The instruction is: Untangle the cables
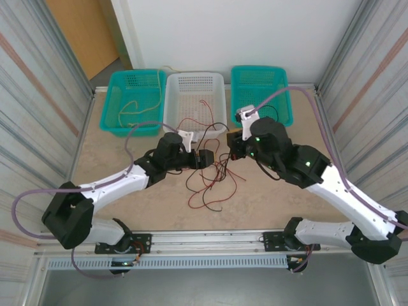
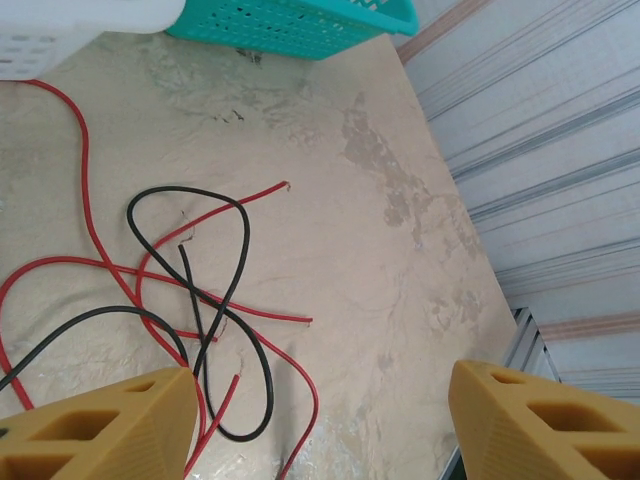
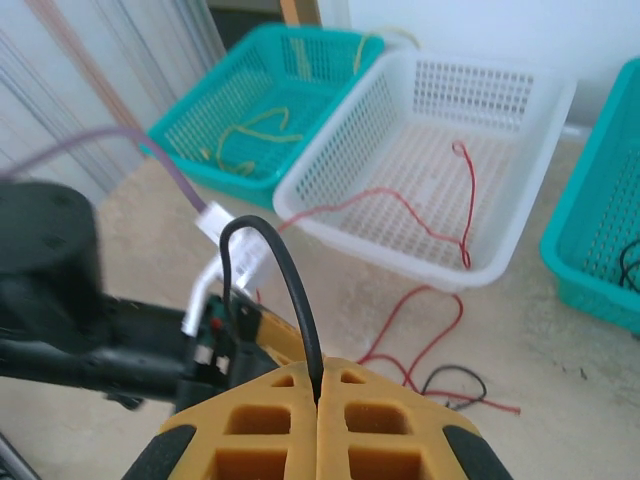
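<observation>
A tangle of thin red and black cables [image 1: 212,180] lies on the table between my two grippers. In the right wrist view my right gripper [image 3: 318,386] is shut on a black cable [image 3: 291,291] that arches up out of the closed jaws and drops toward the left arm. From above, the right gripper [image 1: 231,152] is high above the tangle's far end. My left gripper [image 1: 207,159] faces it, open; its yellow fingers [image 2: 100,425] stand wide apart with red and black cables on the table between them. A red cable [image 2: 85,170] and a black loop [image 2: 244,245] lie just ahead of it.
Three baskets line the far edge. The left teal basket [image 1: 134,102] holds a yellow-tan cable [image 3: 243,135]. The white basket [image 1: 194,102] has a red cable [image 3: 468,200] trailing over its rim. The right teal basket [image 1: 258,92] holds a black cable [image 3: 628,265]. Corrugated walls flank the table.
</observation>
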Available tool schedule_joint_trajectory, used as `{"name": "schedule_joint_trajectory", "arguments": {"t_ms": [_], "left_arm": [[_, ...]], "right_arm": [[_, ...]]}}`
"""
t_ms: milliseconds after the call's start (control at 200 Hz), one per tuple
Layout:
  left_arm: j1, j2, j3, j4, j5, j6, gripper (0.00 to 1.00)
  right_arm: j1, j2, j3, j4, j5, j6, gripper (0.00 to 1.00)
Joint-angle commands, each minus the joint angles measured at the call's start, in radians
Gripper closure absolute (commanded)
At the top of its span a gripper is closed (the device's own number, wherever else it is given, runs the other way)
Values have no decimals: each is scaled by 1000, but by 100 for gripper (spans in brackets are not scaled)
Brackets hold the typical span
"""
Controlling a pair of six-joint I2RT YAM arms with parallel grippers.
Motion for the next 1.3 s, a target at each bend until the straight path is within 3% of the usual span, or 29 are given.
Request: {"name": "schedule_joint_trajectory", "arguments": {"t_ms": [0, 105, 261, 441, 646, 792, 952, 1037, 1152, 1228, 1243, 1298], "left_arm": [[-2, 21, -6, 47, -12, -21, 30], [-5, 19, -25, 45, -24, -33, 27], [-15, -25, -47, -1, -73, -23, 22], [-22, -94, -57, -92, -115, 26, 23], [-38, -134, -44, -237, -207, 124, 23], [-53, -130, -31, -294, -212, 165, 24], [-56, -102, -3, -326, -173, 195, 31], [-56, -100, 4, -353, -205, 208, 34], [-56, -111, 21, -391, -232, 223, 36], [-57, -111, 25, -400, -230, 227, 36], [-57, -110, 25, -402, -230, 229, 36], [-56, -105, 28, -412, -233, 233, 36]], "right_arm": [[3, -59, 92, 55, 75, -44, 99], [-46, -37, 180, 55, 131, -84, 98], [-265, 74, 289, 16, 89, -42, 100], [-533, 221, 376, 46, -64, 7, 100], [-770, 451, 523, 77, -224, 75, 100], [-873, 615, 580, 86, -325, 118, 100], [-918, 755, 587, 97, -402, 124, 97], [-928, 825, 603, 66, -431, 124, 89], [-927, 864, 591, 10, -418, 115, 63], [-911, 815, 520, 21, -403, 100, 56], [-905, 797, 508, 30, -395, 95, 49], [-874, 730, 417, 43, -362, 66, 40]]}}
